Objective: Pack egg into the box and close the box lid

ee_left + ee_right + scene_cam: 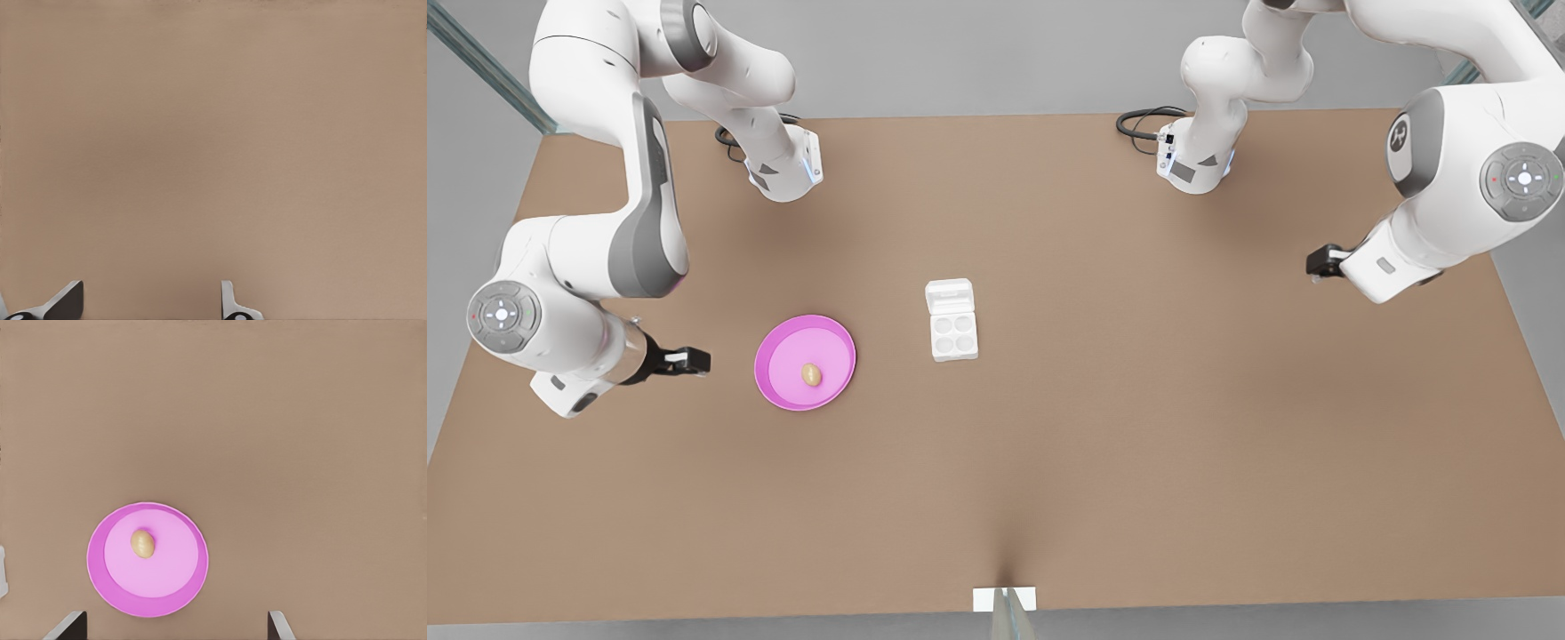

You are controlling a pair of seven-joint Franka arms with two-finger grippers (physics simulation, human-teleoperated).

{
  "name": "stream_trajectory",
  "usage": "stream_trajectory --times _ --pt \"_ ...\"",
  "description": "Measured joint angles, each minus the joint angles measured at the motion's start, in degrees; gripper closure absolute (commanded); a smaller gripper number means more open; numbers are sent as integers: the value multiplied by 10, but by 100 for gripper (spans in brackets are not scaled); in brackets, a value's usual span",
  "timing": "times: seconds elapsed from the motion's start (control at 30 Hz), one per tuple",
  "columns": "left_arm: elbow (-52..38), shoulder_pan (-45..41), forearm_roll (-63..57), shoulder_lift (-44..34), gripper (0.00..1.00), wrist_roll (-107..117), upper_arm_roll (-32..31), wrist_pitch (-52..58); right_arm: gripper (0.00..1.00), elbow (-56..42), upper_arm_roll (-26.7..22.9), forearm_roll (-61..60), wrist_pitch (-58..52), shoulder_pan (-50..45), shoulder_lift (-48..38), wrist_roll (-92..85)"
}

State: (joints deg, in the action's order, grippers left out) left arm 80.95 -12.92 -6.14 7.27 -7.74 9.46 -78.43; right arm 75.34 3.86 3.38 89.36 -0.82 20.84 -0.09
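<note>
Front view first, biggest stuff down to smallest. Brown desk [1138, 444] takes up nearly everything, plain matte top, with grey floor around its edges and a bit of metal framing in the far corners. Two white arms bend in from either side, with cables curled at their bases on the far edge.

The pink plate [805, 362] sits toward the front view's left, and the right claw [694, 360] hangs beside it, well above plate level, pointing at it. The box [952, 320] is near the middle of the desk, a little way from the plate. Its four cups are empty, and the box lid [950, 296] is flipped open on the far side of the tray. Nothing stands between plate and box. The egg [811, 374] lies in the plate's middle, touched by nothing.

The left claw [1320, 262] waits well apart, over bare desk on the front view's right.

The right wrist view looks down on the plate [107, 587] and the egg [142, 543], with the right claw's [177, 630] fingertips [70, 625] spread wide and holding nothing. A white sliver at that picture's edge might be the box; I can't tell. The left wrist view has just brown desk [213, 133], with the left claw [150, 303] parted too and its fingertips [67, 299] well apart.
</note>
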Motion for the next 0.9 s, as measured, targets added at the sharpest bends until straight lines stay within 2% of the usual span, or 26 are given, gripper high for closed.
stream_trajectory --times 0.17,0.3,0.33,0.47,0.6,0.77,0.9 --pt "0 -3 -2 0 0 -7 0 -24 0 -12 -1 -15 16 -6 72 2" --pt "0 -4 -3 0 0 -11 0 -34 0 0 -1 -40 55 -67 137 14" --pt "1 -4 -3 0 0 -12 0 -36 0 33 -1 -50 66 -71 132 19" --pt "4 -3 -3 2 0 -16 0 -40 0 256 6 -69 157 -77 21 41" --pt "5 -4 -3 3 0 -18 0 -43 0 382 8 -57 314 -56 5 45" --pt "6 -4 -3 3 0 -21 0 -45 0 414 9 -53 502 -49 37 38" --pt "8 -4 -3 3 0 -22 0 -45 0 415 9 -52 583 -48 44 32"
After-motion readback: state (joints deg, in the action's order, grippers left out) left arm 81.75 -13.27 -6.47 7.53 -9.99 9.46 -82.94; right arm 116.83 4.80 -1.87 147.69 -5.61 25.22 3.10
